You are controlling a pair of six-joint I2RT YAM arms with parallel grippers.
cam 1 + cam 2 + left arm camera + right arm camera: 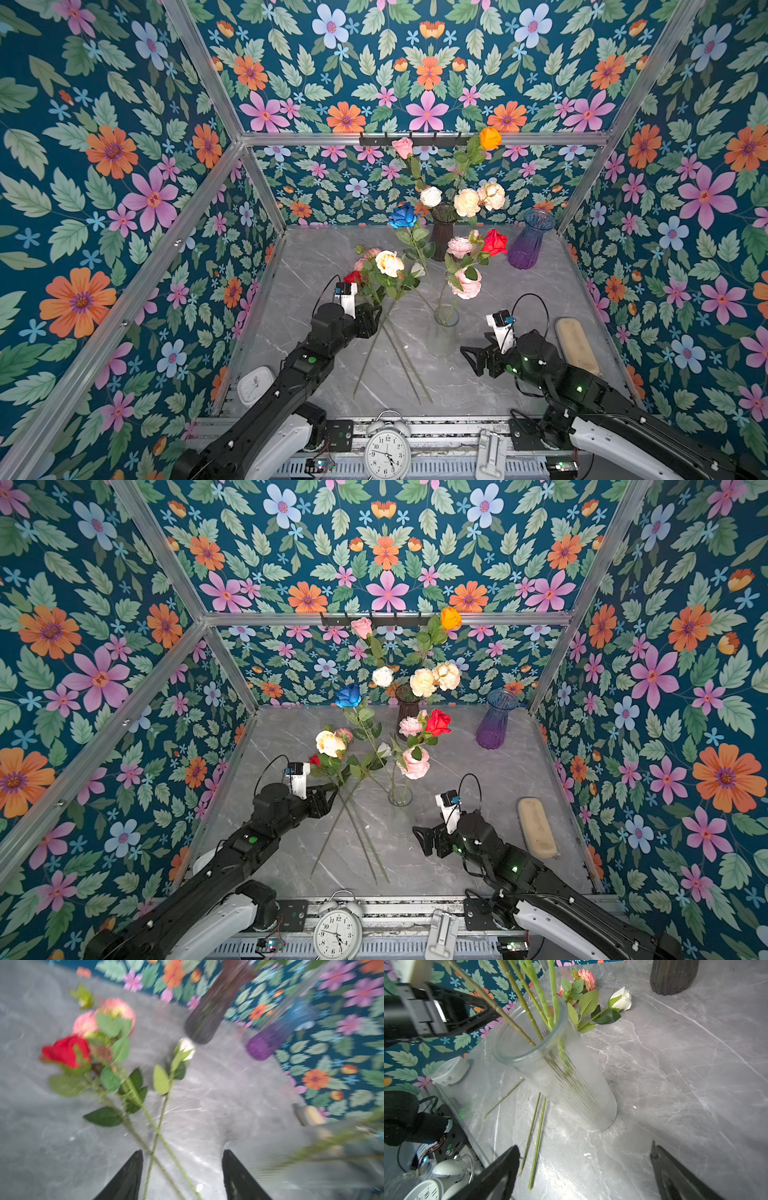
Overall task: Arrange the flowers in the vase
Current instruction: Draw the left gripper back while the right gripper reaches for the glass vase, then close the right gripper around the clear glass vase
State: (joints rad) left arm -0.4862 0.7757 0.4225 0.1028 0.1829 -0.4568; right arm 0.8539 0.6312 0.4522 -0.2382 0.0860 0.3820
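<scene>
The left fingers (124,1180) stand apart and grip nothing, well above three crossed green stems (158,1134) that lie on the counter (239,1088) just left of the clear vase (441,341). The right fingers (497,1174) gape wide and empty, near the vase on its right.

In both top views the vase holds a blue rose (402,215), a cream rose (389,263), a red rose (494,242) and pink peonies (467,283). Only the right wrist view shows its ribbed glass and the stems inside. The blurred left wrist view shows the lying heads: a second red rose (66,1051), pink blooms (85,1023) and a white bud (186,1048).

An alarm clock (387,455) at the counter's near edge, before the vase, shows black numerals.
</scene>
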